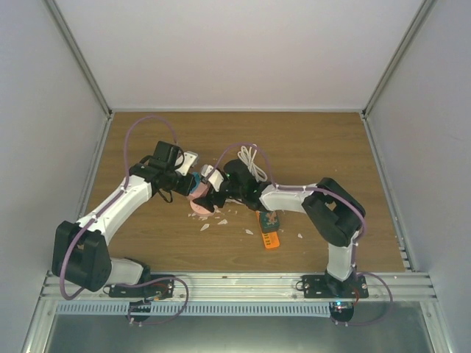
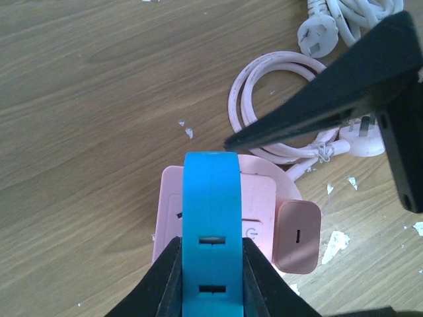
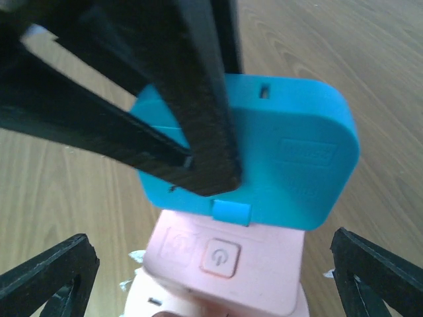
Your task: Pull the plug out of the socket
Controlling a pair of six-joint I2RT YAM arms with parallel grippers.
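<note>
**Item: plug removal, grip stage**

- Blue plug (image 2: 210,198), one. It is found at the lower centre of the left wrist view, seated upright on the top face of the pink socket (image 2: 261,188). No gap is seen between them, so it is judged not yet pulled free.
- Left claw (image 2: 211,271), one. It is clamped on the plug's two flat sides, a hold judged to suit a straight pull away from the socket.
- Right claw (image 3: 211,267), one. It is spread wide, with one finger at each lower corner of its own view and the socket between them. Nothing is gripped, and it is judged to be placed to brace the socket against the pull.
- Pink adapter (image 2: 297,236), one, plugged in just beside the blue plug.
- Pink cord (image 2: 264,86), one coil, at upper right.
- Pale plugs (image 2: 316,34), two, lying loose near the coil.
- White cord (image 1: 251,158), one bundle, at top-view centre.
- Orange tool (image 1: 269,240), one, on the table (image 1: 331,147).
- White scraps (image 1: 204,226), scattered, too small to be counted.
</note>
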